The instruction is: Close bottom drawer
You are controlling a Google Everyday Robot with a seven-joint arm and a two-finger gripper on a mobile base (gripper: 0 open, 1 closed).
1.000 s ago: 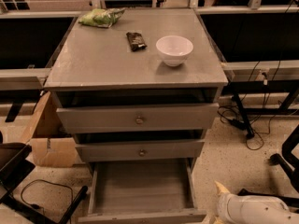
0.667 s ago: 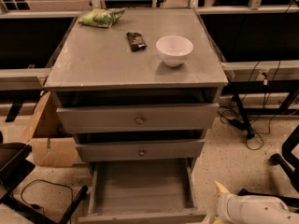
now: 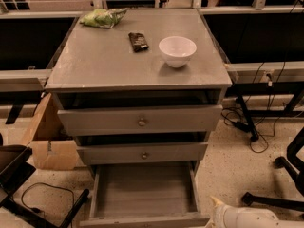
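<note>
Grey cabinet [image 3: 109, 65] at centre, viewed from above and in front. Bottom drawer [image 3: 142, 189] pulled far out toward the near side, plain grey inside laid bare, front panel right at the near edge of view. Above it, middle drawer [image 3: 109, 154] and top drawer [image 3: 95, 121], each with a small round knob at centre and a dark gap over its front.

Gripper [image 3: 223, 212] low at near right, white, just beside the bottom drawer's right front corner, partly cut off by the edge of view. Touching the drawer or not: cannot tell. Apart or together: apart.

On the cabinet top: white bowl [image 3: 177, 50] right of centre, dark packet [image 3: 138, 41] just to its left, green bag [image 3: 103, 18] at the far left. Cardboard box [image 3: 50, 148] on the floor to the left; black cables [image 3: 254, 127] on the floor to the right.
</note>
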